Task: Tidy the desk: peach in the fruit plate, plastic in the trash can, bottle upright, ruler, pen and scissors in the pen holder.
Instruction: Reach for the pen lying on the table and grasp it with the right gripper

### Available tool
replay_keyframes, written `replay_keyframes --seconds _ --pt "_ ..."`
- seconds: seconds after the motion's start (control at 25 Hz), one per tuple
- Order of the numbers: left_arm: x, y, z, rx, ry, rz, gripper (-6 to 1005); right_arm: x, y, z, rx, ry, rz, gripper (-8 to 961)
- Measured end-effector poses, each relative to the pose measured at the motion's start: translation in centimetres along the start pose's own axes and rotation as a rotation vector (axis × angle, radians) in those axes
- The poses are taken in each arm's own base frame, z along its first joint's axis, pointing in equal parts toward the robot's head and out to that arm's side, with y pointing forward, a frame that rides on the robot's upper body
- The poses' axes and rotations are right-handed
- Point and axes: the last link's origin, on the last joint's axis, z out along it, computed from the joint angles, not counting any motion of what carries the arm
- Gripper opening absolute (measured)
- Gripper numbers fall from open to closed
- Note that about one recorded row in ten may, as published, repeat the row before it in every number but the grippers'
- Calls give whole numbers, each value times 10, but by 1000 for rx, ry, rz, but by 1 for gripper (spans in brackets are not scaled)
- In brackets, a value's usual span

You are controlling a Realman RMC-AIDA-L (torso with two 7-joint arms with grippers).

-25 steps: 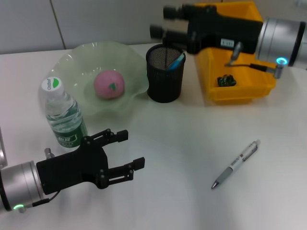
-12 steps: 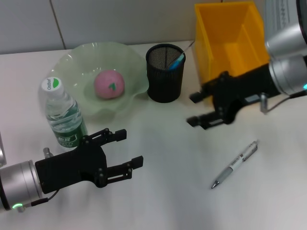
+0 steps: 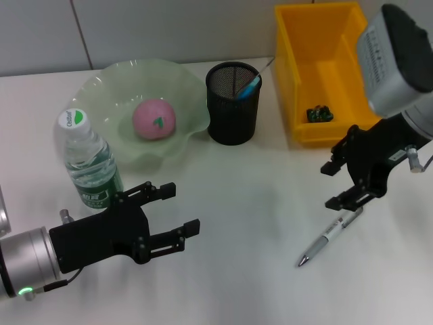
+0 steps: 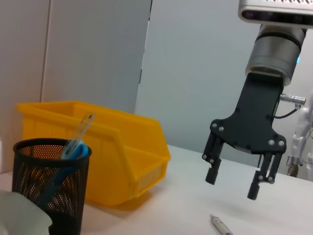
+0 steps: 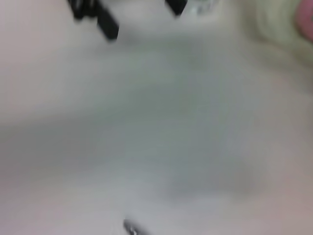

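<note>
From my station I see the left gripper (image 3: 174, 218) low at the near left of the desk (image 3: 243, 203), its fingers spread apart and holding nothing. Just behind it the bottle (image 3: 88, 162) stands upright, cap on top. Behind the bottle is the green plate (image 3: 183, 88), with the peach (image 3: 153, 118) lying in its middle. To the right of the plate stands the black mesh holder (image 3: 232, 108), close to the plate's rim; I can make out a blue-handled item (image 3: 249, 85) and a clear ruler (image 4: 84, 124) leaning inside it. Next comes the yellow bin (image 3: 298, 68), with a small dark scrap (image 3: 318, 114) on its floor; I cannot tell what it is made of. The pen (image 3: 330, 232) lies flat on the desk in front of the bin, tip pointing toward the near edge. The right gripper (image 3: 342, 183) hangs over the pen's upper end, fingers partly open; the left wrist view shows its fingertips (image 4: 211, 176) above the desk, clear of the pen (image 4: 221, 226). The right wrist view is too smeared for me to read more than the desk surface.
</note>
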Motion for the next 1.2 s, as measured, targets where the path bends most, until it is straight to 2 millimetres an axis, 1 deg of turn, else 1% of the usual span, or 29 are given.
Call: replay_keyframes --seconds 0.12,0.28,0.32,0.44,0.52,0.76,1.2 --pt "1 -1 0 9 9 -4 808 -4 -1 5 -20 74 -67 608" --pt "2 -1 -1 16 17 -7 808 -9 0 10 -42 114 -111 608" --pt "2 -2 -1 17 18 -7 808 -12 1 13 -56 129 -144 608" --pt "2 -2 -1 17 18 -7 808 -14 4 17 -72 136 -173 607" --pt "2 -3 0 22 17 -7 808 -17 10 25 -98 149 -220 607" --pt "3 -3 1 28 26 -11 809 -16 14 31 -125 176 -265 606" --pt "2 -2 1 30 32 -20 809 -14 15 40 -150 230 -394 596"
